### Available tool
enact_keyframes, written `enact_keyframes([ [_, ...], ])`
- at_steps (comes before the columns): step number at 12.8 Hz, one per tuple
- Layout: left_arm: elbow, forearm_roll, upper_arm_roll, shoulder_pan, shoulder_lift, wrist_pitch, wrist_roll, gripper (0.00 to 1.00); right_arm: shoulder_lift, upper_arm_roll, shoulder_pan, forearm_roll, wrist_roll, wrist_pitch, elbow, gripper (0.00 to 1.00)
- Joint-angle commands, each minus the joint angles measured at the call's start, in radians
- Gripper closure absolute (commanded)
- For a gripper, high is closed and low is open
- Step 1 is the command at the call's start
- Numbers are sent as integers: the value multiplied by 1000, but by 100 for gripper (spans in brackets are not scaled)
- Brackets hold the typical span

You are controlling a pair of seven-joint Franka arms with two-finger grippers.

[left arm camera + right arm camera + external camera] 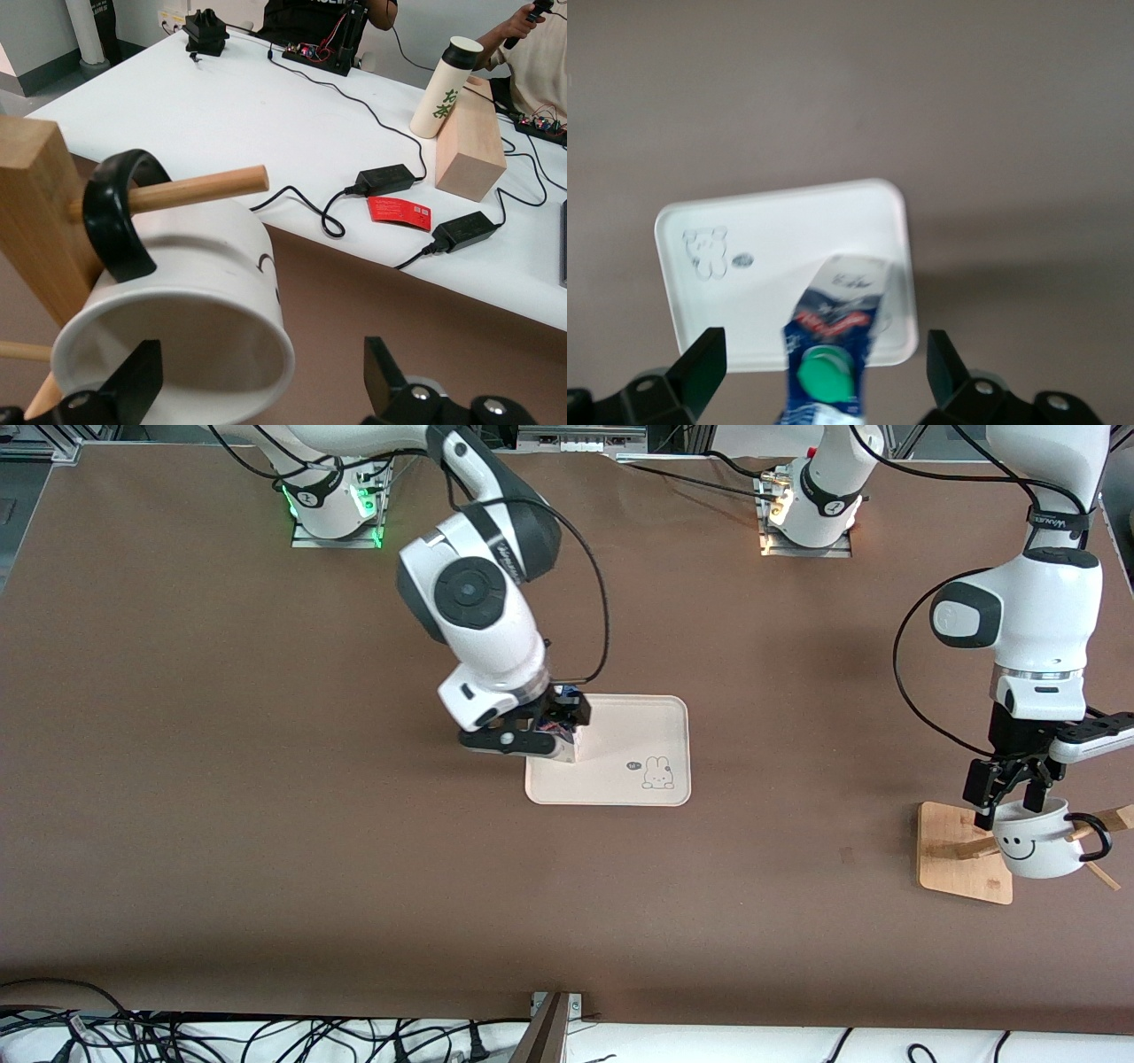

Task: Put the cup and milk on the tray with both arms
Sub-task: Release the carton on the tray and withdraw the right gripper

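Milk (pixel 568 746) (pixel 833 345) stands on the tray (pixel 620 731) (pixel 762 266), close to the edge at the right arm's end of the bench (pixel 266 797). Its green cap (pixel 827 374) points up at the right wrist camera. The right gripper (pixel 558 724) (pixel 824 372) sits right over the milk. Its fingers (pixel 700 367) are spread wide, one on each side of the carton, and they do not touch it. In the front view the gripper hides most of the milk.

The tray lies flat near the middle of the bench. A little rabbit drawing (pixel 657 772) (pixel 707 251) is on the part of the tray near the front camera, toward the left arm's end. That part of the tray is bare.

The cup (pixel 1036 841) (pixel 195 266) is well apart from the tray, at the left arm's end of the bench. It hangs on a wooden rack (pixel 957 859) (pixel 35 204). Its black handle (pixel 1094 837) (pixel 111 221) is hooked over a peg (pixel 204 188), and the cup is tipped so its mouth faces the left wrist camera. The smiley face shows in the front view.

The left gripper (pixel 1010 802) (pixel 261 381) is at the rim of the cup. Its fingers (pixel 137 381) are wide apart. One is in front of the cup's mouth and the other is out past the rim. They do not squeeze the cup.
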Motion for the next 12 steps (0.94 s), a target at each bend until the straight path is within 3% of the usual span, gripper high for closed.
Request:
enact_keyframes([
  [1,49,-11,-2,2,36,9,20,0,-114,-105,-26,15,-104,-154,-18,0],
  [3,72,-12,-2,0,59,10,20,0,-197,-176,-46,20,-216,-243,-50,0],
  [5,87,-15,-2,2,73,9,20,0,-298,-175,-118,18,-344,-299,-133,0],
  [6,87,-17,-2,2,76,9,20,0,-363,-159,-178,15,-399,-314,-192,0],
  [10,144,-23,-2,20,114,9,20,0,-576,18,-451,-86,-595,-337,-384,0],
  [12,146,-23,-2,30,120,10,20,0,-653,40,-500,-121,-666,-314,-476,0],
])
